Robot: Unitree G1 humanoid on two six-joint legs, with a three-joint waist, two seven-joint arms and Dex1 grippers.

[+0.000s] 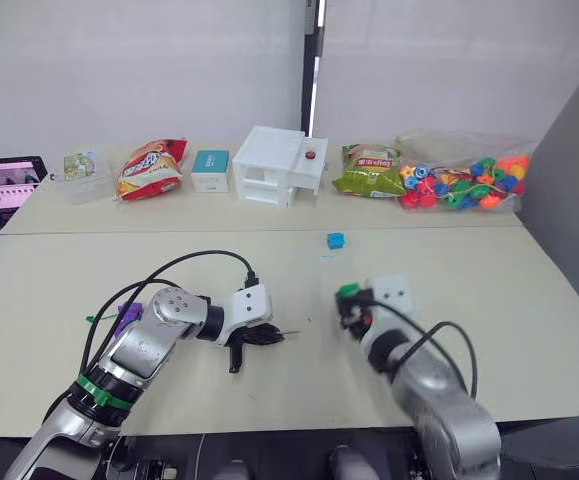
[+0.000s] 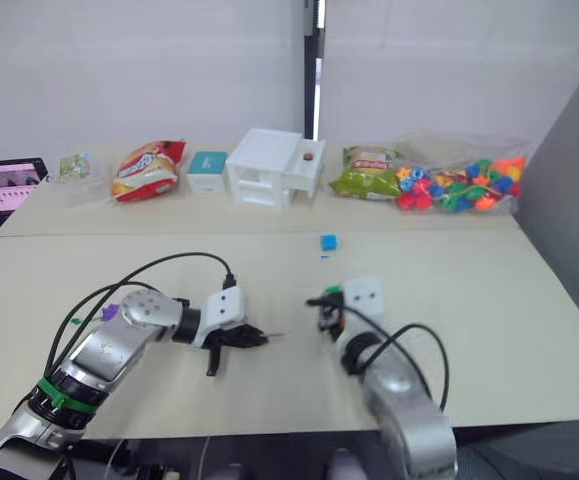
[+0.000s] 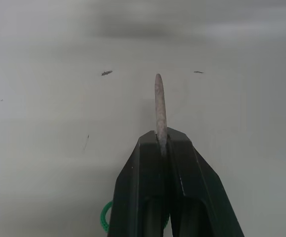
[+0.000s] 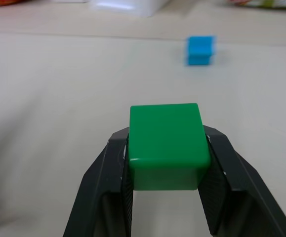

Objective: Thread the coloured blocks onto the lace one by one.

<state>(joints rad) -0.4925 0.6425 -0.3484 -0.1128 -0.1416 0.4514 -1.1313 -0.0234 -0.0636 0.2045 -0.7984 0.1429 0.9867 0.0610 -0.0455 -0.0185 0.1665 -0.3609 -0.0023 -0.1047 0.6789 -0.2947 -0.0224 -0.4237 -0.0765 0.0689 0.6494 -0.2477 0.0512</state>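
The lace tip (image 3: pixel 158 101) is pinched in the left gripper (image 3: pixel 162 143) and aimed rightward, apparently for threading. A green block (image 4: pixel 166 144) is clamped in the right gripper (image 4: pixel 166 148) opposite, apart. The blue block (image 1: pixel 335 241) lies beyond on the table (image 1: pixel 529 300).

Right tool (image 4: pixel 165 148): black fingers, clamped on a plain dark green block (image 4: pixel 166 145). Left tool (image 3: pixel 161 143): black fingers, pinching the grey-brown lace tip (image 3: pixel 159 106); green lace (image 3: pixel 104 219) shows behind. Table (image 1: pixel 489 300): pale beige, a few dark specks. Far centre: blue block (image 1: pixel 335 241). Near left: purple block (image 1: pixel 128 315). Far side: white box (image 1: pixel 273 165), red-orange snack bag (image 1: pixel 151 168), green snack bag (image 1: pixel 366 170), multicoloured beads (image 1: pixel 461 185).
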